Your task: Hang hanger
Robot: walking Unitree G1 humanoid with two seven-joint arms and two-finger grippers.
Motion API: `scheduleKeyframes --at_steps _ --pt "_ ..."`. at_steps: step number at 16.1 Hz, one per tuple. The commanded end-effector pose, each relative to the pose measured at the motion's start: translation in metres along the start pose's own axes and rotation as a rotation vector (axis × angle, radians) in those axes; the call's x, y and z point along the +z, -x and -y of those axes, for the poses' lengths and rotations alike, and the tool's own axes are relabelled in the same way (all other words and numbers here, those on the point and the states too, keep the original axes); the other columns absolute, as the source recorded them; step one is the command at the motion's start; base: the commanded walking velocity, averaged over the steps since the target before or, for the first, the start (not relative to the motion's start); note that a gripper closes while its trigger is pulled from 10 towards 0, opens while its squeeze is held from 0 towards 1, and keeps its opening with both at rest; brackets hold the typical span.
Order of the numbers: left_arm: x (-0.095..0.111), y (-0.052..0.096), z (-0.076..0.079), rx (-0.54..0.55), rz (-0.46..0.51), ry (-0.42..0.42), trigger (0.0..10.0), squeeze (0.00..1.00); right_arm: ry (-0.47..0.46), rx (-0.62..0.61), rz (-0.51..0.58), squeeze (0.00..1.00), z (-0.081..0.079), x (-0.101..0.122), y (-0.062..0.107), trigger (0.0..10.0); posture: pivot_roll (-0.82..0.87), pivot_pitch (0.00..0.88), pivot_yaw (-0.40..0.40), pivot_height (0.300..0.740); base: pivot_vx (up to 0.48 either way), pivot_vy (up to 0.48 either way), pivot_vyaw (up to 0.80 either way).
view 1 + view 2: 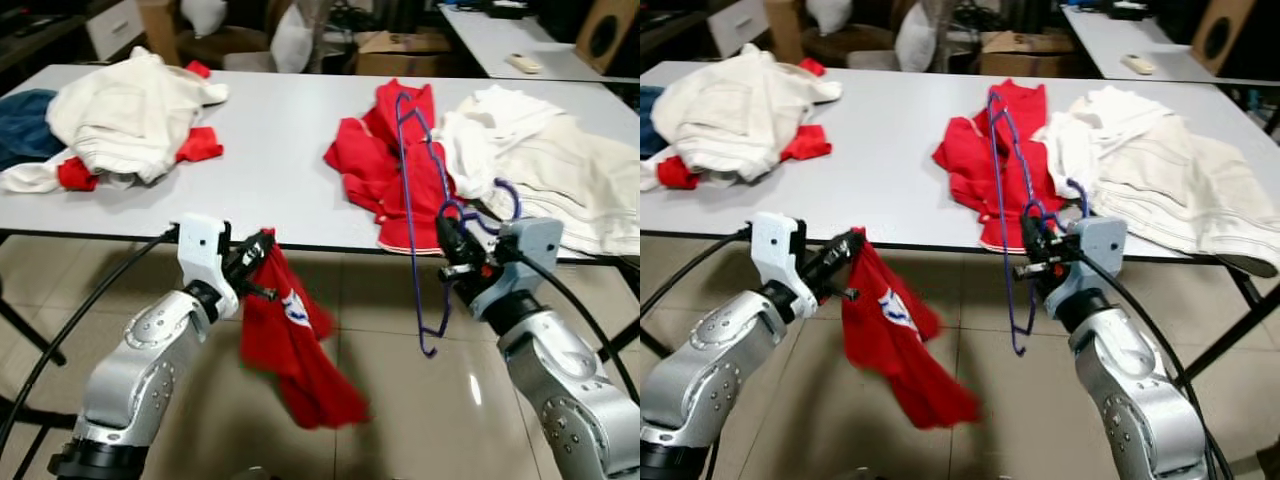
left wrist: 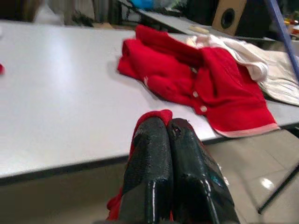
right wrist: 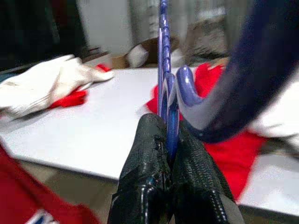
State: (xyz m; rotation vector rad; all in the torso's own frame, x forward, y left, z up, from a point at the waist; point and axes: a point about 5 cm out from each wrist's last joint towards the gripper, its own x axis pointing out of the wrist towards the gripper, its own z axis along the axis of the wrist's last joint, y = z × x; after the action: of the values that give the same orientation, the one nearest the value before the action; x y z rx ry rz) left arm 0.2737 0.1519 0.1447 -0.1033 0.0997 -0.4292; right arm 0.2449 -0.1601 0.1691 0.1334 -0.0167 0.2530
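Glossy tiled floor [image 1: 380, 400] before a smooth white counter [image 1: 270, 150] | left hand [image 1: 252, 262] pinches a limp red cloth [image 1: 290, 350] | right hand [image 1: 452, 243] clamps a thin purple wire hanger [image 1: 425, 200] upright at the counter edge | beyond, a crumpled red garment [image 1: 385, 150], cream heaps [image 1: 540, 160].

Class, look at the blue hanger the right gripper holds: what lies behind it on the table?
Behind the blue hanger lies a red garment on the table. The tabletop beneath that garment is covered.

1 blue hanger [image 1: 415, 215], 2 tables [image 1: 270, 160], 2 red garments [image 1: 290, 345], 2 tools [image 1: 252, 262]
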Motion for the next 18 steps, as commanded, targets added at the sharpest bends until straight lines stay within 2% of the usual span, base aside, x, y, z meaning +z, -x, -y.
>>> scheduleKeyframes --at_steps 1,4,9,10,15,18 --pt "0.009 -0.002 0.004 0.004 0.048 -0.043 10.0 0.00 0.018 -0.062 0.008 0.00 0.005 0.002 0.002 10.0 -0.11 0.000 0.005 0.740 0.000 -0.442 0.00" --pt "0.007 -0.003 0.006 0.025 0.065 -0.048 10.0 0.00 0.120 -0.031 -0.018 0.00 0.003 -0.001 0.007 10.0 -0.11 0.000 -0.002 0.740 0.000 -0.480 0.00" --pt "0.009 -0.004 0.004 0.033 0.085 -0.064 10.0 0.00 0.133 0.015 -0.029 0.00 -0.002 -0.001 0.007 10.0 -0.11 0.000 -0.005 0.740 0.000 -0.480 0.00" --pt "0.012 -0.005 0.002 0.050 0.097 -0.040 10.0 0.00 0.143 0.044 -0.037 0.00 -0.004 -0.001 0.007 10.0 -0.10 0.000 -0.005 0.740 0.000 0.000 0.00" --pt "0.032 -0.011 -0.005 0.050 0.162 -0.052 10.0 0.00 0.194 0.110 -0.012 0.00 -0.011 0.002 0.004 10.0 -0.10 0.000 0.015 0.740 0.000 0.000 0.00" --pt "0.038 -0.012 -0.009 0.049 0.161 -0.072 10.0 0.00 0.235 0.156 -0.020 0.00 -0.019 -0.001 0.004 10.0 -0.10 0.000 0.024 0.740 0.289 0.000 0.00"
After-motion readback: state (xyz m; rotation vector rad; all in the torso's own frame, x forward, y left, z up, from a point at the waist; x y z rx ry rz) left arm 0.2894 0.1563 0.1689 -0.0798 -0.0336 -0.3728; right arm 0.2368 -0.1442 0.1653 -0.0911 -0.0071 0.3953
